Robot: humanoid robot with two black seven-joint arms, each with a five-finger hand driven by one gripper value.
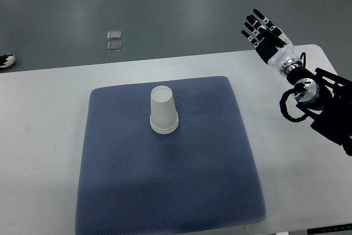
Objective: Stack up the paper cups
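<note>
The right arm point(324, 103) runs off the picture's right edge behind the right hand point(267, 37), so its upper part is unseen. Far to that hand's left, a dark and white bit of the left arm is cut by the left edge. Nearer, two small clear squares point(114, 40) on the floor are too small to make out.

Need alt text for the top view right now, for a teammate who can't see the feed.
A white paper cup stack stands upside down on a blue cushion on a white table. The right hand is raised beyond the table's far right corner, fingers spread, holding nothing and well clear of the cups. Only a bit of the left arm shows, at the left edge.
</note>
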